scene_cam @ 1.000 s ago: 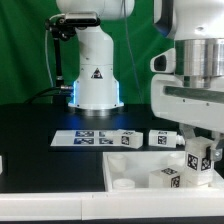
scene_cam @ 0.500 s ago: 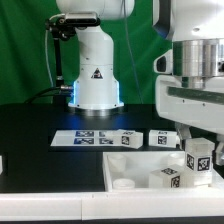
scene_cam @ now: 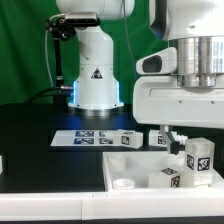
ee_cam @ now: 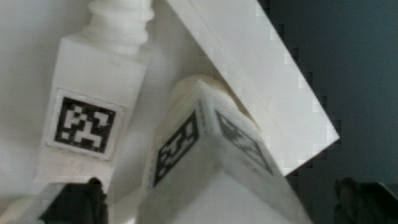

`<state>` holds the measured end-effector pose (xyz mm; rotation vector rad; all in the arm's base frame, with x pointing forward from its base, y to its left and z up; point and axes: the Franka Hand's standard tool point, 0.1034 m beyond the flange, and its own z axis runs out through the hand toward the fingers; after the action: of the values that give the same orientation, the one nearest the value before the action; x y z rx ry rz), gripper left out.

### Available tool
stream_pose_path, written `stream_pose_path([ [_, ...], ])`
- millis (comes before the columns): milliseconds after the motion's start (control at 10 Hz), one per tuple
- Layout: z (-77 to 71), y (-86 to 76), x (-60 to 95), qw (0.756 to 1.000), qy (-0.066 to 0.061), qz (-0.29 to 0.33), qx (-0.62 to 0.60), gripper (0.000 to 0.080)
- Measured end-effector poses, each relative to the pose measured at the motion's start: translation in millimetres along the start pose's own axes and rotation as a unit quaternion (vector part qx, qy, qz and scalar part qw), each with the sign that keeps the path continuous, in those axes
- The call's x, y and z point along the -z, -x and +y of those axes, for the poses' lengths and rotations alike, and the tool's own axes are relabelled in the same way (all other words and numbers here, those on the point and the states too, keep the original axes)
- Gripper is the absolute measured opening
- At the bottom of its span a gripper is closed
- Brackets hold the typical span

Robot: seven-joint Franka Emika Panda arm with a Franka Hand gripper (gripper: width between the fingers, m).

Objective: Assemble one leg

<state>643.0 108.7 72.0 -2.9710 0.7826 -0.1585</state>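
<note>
One white leg [scene_cam: 200, 156] with a black-and-white tag stands upright on the large white panel [scene_cam: 135, 168] at the exterior view's right. My gripper [scene_cam: 196, 142] hangs over it, open, with its jaws on either side and gaps showing. In the wrist view the same leg [ee_cam: 214, 150] lies between my dark fingertips [ee_cam: 71, 200], midway in the gripper [ee_cam: 217, 205]. A second leg [scene_cam: 172, 178] lies on the panel beside it, and in the wrist view [ee_cam: 86, 105] its peg end points away. Two more legs [scene_cam: 125, 140] [scene_cam: 160, 138] lie behind the panel.
The marker board [scene_cam: 85, 138] lies flat on the black table behind the panel. The arm's white base [scene_cam: 95, 70] stands at the back. A round hole [scene_cam: 123, 183] shows in the panel near its front edge. The panel's edge [ee_cam: 249, 60] crosses the wrist view.
My gripper housing has turned and now fills more of the exterior view. The upright leg stays in nearly the same spot under it.
</note>
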Motion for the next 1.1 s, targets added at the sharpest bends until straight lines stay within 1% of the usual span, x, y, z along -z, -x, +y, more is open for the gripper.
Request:
stream_pose_path([
  [200, 0.3, -0.4, 0.0, 0.999, 0.001, 0.001, 0.044, 0.0649],
  [300, -1.7, -1.3, 2.2, 0.991, 0.012, 0.002, 0.133, 0.0649],
  [400, -3.9, -3.5, 4.8, 0.976, 0.012, 0.003, 0.22, 0.0649],
  [500, -4.5, -2.7, 4.4, 0.965, 0.012, 0.002, 0.261, 0.0649],
  [800, -3.8, -3.0, 4.0, 0.97, 0.012, 0.002, 0.244, 0.064],
  [900, -3.8, -3.0, 3.9, 0.972, 0.012, 0.002, 0.235, 0.048],
  [1000, -3.8, -3.0, 3.9, 0.981, 0.012, 0.003, 0.195, 0.0307],
  [1100, -3.8, -2.9, 3.8, 0.987, 0.012, 0.003, 0.161, 0.0307],
])
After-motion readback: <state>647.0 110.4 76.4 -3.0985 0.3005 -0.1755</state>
